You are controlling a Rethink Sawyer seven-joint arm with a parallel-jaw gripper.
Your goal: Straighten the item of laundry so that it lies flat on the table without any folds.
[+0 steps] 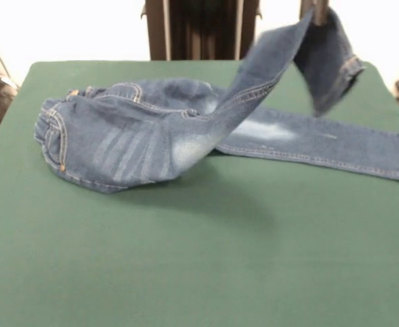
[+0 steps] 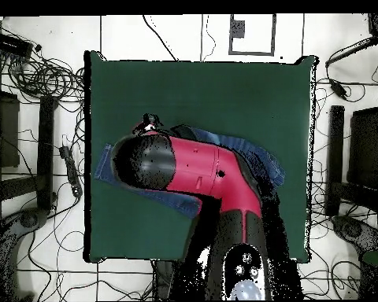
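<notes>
The pincer (image 1: 320,15) at one o'clock grips one leg of the jeans (image 1: 138,139), lifting it off the bench (image 1: 186,272). The other leg lies flat toward three o'clock.

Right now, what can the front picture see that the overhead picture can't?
Only the front view shows one jeans leg lifted up off the table, hanging from the claw at the top edge, while the other leg lies flat.

Only the overhead view shows the big red arm covering most of the jeans, and cables on the floor.

Both show the blue jeans on the green table.
</notes>
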